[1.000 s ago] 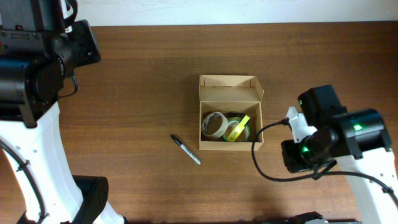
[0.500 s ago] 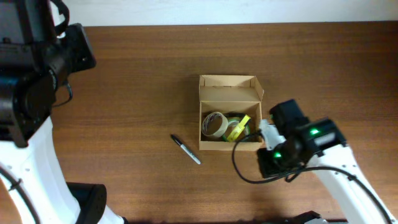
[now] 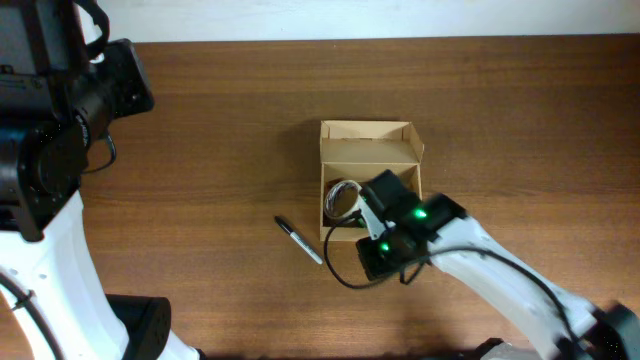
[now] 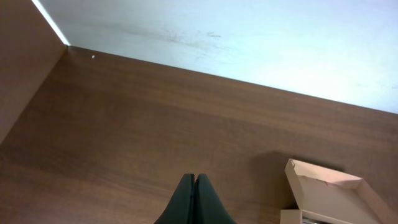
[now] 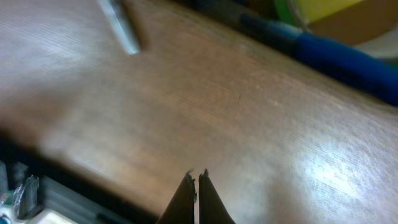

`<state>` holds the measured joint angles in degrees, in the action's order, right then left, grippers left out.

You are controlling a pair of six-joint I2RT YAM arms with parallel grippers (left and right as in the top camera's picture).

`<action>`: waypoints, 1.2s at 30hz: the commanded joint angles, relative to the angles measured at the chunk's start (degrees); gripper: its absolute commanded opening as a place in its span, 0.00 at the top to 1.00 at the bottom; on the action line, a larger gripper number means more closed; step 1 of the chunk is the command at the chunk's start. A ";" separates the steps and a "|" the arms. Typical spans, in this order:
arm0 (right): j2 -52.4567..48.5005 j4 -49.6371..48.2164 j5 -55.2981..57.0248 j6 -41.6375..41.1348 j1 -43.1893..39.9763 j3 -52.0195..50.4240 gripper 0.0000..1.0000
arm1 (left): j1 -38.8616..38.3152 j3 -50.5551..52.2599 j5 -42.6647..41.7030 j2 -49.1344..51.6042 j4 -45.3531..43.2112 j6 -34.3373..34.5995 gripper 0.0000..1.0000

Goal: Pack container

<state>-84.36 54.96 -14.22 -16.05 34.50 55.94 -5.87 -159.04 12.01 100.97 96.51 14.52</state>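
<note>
Wood table (image 3: 200, 120) bears the open container (image 3: 368, 145) at centre, and the right gripper (image 5: 194, 177), jaws together and empty, has swung across its front toward the loose pen (image 3: 299, 240), probably to pack it, while the left gripper (image 4: 194, 180) idles closed.

Brown wooden table (image 3: 200, 150), grain running left to right, fills most of overhead view. White wall (image 3: 400, 18) along far edge; same wall (image 4: 249, 37) shows pale and faintly scuffed in left wrist view.

Marker pen (image 3: 299, 241) lies flat on table, diagonal, black end to upper left, grey end to lower right. In right wrist view it is only a grey blur at upper left.

Beige tape roll (image 3: 334, 205) to right of pen, only partly visible.

Blurred blue object (image 5: 336, 53) at upper right of right wrist view, kind not clear.
</note>
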 commanded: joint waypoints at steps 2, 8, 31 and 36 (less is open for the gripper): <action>-7.63 -3.45 1.36 0.63 0.31 -0.50 0.96 | 0.02 0.11 -0.66 -0.79 0.13 -0.74 0.98; -10.86 -6.64 1.40 1.25 0.31 -0.50 0.96 | 0.02 0.11 -0.66 -0.79 0.13 -0.74 0.98; -10.91 -11.06 2.93 11.41 -16.41 -0.50 0.96 | 0.02 0.11 -2.21 -0.83 0.15 -0.94 0.98; -10.91 -11.39 -1.40 10.40 -14.03 -0.50 0.96 | 0.02 0.11 -3.52 -0.83 0.13 -0.94 0.98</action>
<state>-95.11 43.83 -12.47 -5.76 18.87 55.68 -5.87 -159.04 10.04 100.97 96.51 14.48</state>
